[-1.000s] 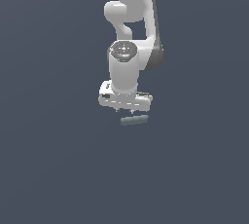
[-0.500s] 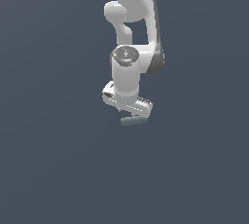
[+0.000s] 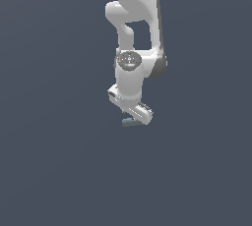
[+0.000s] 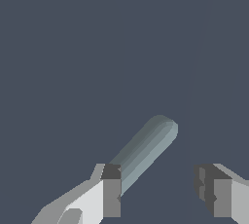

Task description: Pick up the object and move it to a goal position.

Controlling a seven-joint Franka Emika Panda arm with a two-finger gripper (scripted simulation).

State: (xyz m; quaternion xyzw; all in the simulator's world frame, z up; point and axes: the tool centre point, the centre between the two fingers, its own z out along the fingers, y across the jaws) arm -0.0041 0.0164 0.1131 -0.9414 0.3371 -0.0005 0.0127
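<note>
— Since a second ago, what has been altered?
— The gripper has been turned about its axis and lowered over the object, so a grasp is judged imminent.
— Is anything held?
— Nothing; the fingers are spread wide, the bar lying below and ahead of them, running under the left one.
— Its long axis?
— Pointed obliquely away from the gripper, not across the gap.
</note>
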